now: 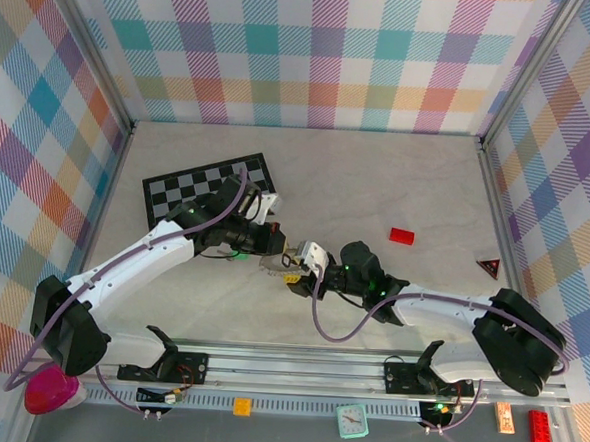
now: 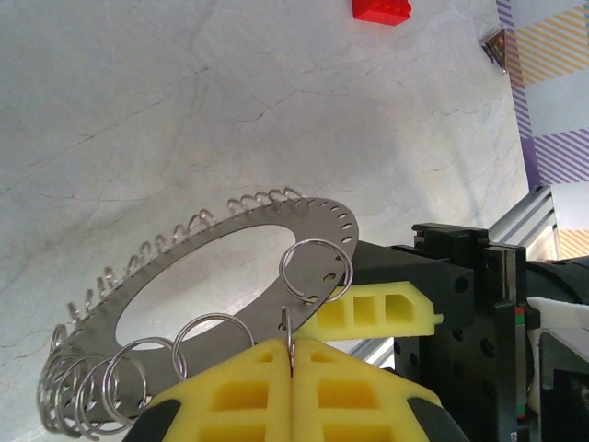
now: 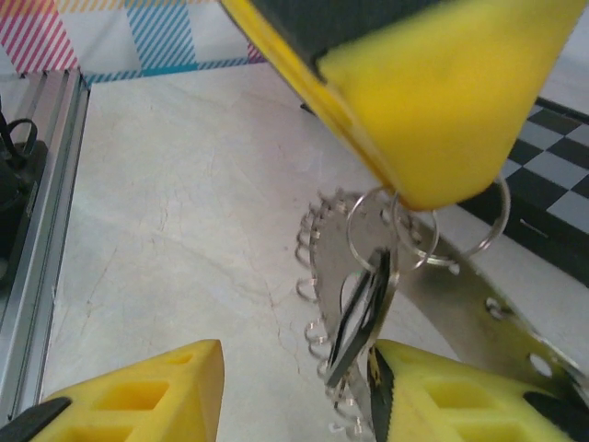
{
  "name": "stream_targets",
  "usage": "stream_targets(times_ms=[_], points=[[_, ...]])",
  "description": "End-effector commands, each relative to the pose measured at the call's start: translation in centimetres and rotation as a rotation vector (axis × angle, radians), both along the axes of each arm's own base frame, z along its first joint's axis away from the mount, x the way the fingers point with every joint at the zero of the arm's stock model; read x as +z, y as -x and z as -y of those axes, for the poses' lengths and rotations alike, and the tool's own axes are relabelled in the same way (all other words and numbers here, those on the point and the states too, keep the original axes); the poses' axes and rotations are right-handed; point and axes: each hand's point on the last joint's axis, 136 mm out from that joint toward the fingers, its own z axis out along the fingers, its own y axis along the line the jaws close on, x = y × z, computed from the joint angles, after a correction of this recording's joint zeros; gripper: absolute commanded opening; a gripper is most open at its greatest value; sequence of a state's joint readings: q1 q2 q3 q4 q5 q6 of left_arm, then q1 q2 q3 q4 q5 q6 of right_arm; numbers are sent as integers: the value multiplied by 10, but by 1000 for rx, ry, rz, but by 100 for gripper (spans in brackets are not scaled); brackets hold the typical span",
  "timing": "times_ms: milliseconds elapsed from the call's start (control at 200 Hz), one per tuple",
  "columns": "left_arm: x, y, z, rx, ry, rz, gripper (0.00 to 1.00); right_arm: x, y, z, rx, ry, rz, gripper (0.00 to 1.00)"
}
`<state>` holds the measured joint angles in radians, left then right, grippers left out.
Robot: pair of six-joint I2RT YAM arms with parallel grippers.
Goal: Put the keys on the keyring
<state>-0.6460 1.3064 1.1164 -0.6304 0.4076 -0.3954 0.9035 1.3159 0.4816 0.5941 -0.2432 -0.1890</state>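
The keyring (image 2: 241,261) is a flat grey ring with several small wire loops along its rim, held up off the table between the two arms (image 1: 275,264). My left gripper (image 2: 294,348) is shut on one of those loops, its yellow fingers pressed together. A key with a dark head (image 3: 362,311) hangs edge-on from a loop under the left gripper's yellow finger (image 3: 414,92). My right gripper (image 3: 299,354) stands open below it. The key lies against the inner side of its right finger (image 3: 460,396), and the left finger (image 3: 138,401) is well apart. The key's blade is hidden.
A black-and-white chessboard (image 1: 192,190) lies behind the left arm. A red brick (image 1: 402,235) and a small dark triangular piece (image 1: 490,265) sit to the right. The aluminium rail (image 1: 296,371) runs along the near edge, and checked walls close three sides.
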Motion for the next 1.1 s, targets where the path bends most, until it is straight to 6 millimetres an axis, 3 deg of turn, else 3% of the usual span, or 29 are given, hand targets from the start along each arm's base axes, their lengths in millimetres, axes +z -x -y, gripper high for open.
stream_targets(times_ms=[0,295,520,635,790,1095], points=[[12,4,6,-31,25,10,0,26,-8,-9,-9,-81,41,44],[13,3,7,-29,28,9,0,27,-19,-8,-60,-76,59,31],[12,1,9,-6,40,-4,0,19,-19,-6,-71,-44,37,9],[13,-3,9,20,44,-1,0,-4,-22,4,-111,57,6,2],[14,-8,5,60,30,13,0,-19,-25,19,-170,120,3,0],[14,-14,4,129,39,-12,0,-19,-35,23,-222,149,21,0]])
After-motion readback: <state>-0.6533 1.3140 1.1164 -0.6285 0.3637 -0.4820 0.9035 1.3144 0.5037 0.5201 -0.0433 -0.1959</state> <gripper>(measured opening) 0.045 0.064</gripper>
